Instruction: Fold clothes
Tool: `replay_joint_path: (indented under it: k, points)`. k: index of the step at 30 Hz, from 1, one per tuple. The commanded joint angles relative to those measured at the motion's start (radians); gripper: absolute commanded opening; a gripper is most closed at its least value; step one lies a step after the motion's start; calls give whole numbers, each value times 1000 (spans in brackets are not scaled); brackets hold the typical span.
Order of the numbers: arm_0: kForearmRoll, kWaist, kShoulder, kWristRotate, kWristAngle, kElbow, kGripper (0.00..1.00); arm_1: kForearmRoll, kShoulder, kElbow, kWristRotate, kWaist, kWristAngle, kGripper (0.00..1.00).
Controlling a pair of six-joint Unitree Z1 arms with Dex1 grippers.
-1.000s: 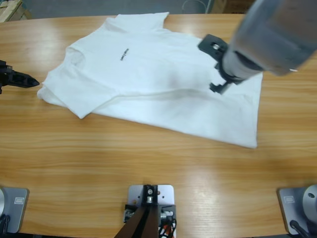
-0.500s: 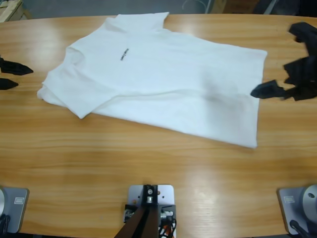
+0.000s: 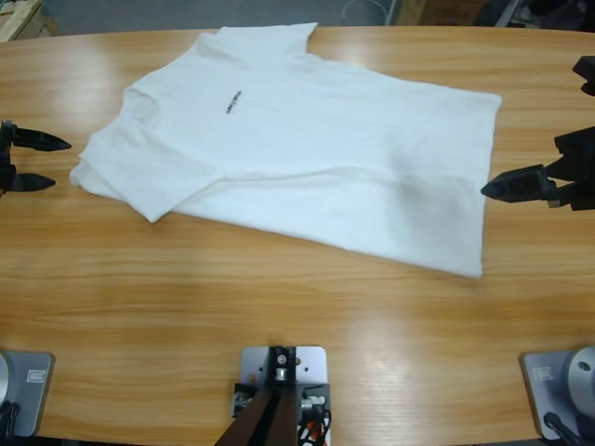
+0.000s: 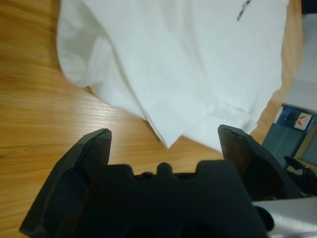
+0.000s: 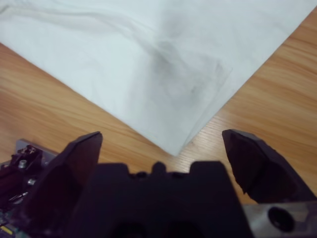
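Shirt point(image 3: 307, 149), white cotton tee w/ short sleeves, lies spread on the counter point(image 3: 279, 297), skewed: collar end toward the left tool, hem end toward the right tool. Small black print point(image 3: 231, 101) on chest faces up. Sleeve point(image 3: 116, 177) at left looks partly doubled under, layers visible at its edge in left wrist view. Not folded yet, by the look of it.

Left tool point(image 3: 42, 162): jaws wide apart, nothing in them, just beside the sleeve edge, not touching. In left wrist view the sleeve corner point(image 4: 168, 141) sits between the jaw tips.

Right tool point(image 3: 521, 183): in wrist view jaws spread wide, empty; only one jaw tip clear from above. Just off the hem edge, apart from cloth. Hem corner point(image 5: 173, 146) lies between its jaws in right wrist view.

Handling, my guess: light, soft, limp, no stiffness, so it'll drape and sag when lifted and drag on the wood. Thin fabric flat on counter = hard to pinch; jaw must slide under or scrape up an edge. Best holds prob. the corners/seamed edges: hem corner for right, sleeve or shoulder edge for left. Risk: grabbing only the top layer, or bunching cloth.
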Motion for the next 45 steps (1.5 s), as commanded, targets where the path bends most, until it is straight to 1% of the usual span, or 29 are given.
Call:
replay_joint_path:
  k: [1, 4, 10, 21, 30, 39, 45]
  points:
    - [-79, -2, 81, -20, 81, 37, 830, 28, -46, 38, 17, -16, 20, 992]
    - [-104, -15, 102, -18, 120, 36, 836, 34, -45, 38, 17, -21, 20, 992]
    - [-128, -49, 152, -26, 146, 31, 844, 30, -26, 32, 16, -42, 25, 991]
    - [-129, -52, 223, -68, 179, -1, 867, 25, 2, 22, 13, -49, 34, 991]
    - [-129, -67, 279, -67, 167, -44, 867, 26, 6, 21, 6, -60, 40, 987]
    - [-129, -104, 356, -73, 141, -88, 867, 34, 19, -3, -5, -76, 49, 987]
    - [-129, -126, 378, -81, 141, -99, 859, 37, 27, -14, -14, -91, 58, 986]
